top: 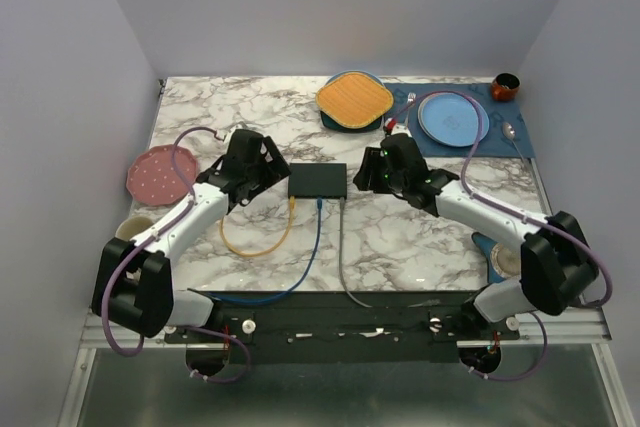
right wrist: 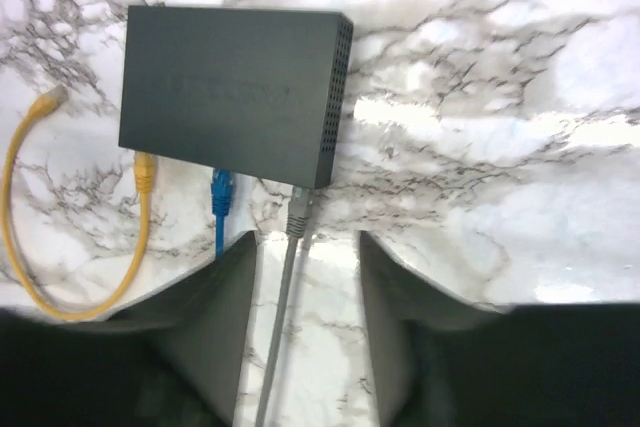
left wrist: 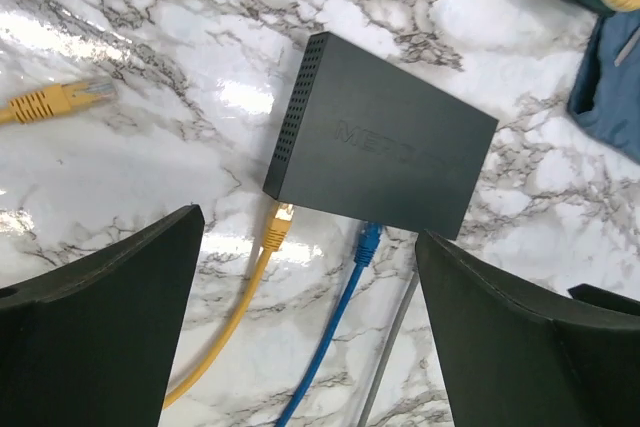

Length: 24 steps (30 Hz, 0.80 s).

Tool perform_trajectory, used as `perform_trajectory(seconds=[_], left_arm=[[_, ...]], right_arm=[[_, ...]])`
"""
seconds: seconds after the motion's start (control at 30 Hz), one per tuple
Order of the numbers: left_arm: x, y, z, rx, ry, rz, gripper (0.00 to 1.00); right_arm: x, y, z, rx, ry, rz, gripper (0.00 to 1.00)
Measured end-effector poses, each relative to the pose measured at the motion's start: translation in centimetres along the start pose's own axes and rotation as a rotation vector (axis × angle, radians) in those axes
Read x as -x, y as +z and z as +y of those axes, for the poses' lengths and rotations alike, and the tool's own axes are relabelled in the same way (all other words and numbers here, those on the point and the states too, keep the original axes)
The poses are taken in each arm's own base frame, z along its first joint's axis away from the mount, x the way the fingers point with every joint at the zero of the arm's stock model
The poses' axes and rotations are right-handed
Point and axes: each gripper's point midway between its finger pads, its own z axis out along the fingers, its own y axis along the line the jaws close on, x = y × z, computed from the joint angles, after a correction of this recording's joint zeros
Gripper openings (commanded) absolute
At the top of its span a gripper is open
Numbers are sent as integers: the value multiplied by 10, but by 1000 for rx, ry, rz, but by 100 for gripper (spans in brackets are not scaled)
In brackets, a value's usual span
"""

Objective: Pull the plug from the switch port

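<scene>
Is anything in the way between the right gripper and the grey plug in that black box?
Nothing visible. The right gripper is partly open in the air to the right of the grey plug, not yet around the grey cable, with only bare table between. The blue plug sits close by in the switch, but off to one side.

The desk (top: pixel 400 237) has a glossy white-and-grey marbled top that throws back bright glare. The switch (left wrist: pixel 390 147) is matt black, plastic by its look, smooth on top with a finely perforated side. The yellow cable (left wrist: pixel 235 327), blue cable (left wrist: pixel 335 337) and grey cable (right wrist: pixel 282 307) wear smooth plastic jackets. The left end effector (left wrist: pixel 310 225) is matt black; the placemat (top: pixel 500 150) looks like dull blue cloth.
</scene>
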Motion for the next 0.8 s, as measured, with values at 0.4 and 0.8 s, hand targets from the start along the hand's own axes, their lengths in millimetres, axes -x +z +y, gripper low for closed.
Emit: perform_trajectory(seconds=[0.4,0.8], left_arm=[[8,-3,-8,-49,20,-45,99],[8,-12,-39,-338,-49,-93,99]], right_arm=[[8,-39,-20,-61,-67,-178,100],[12,-44,-22,-27,-36,-279,100]])
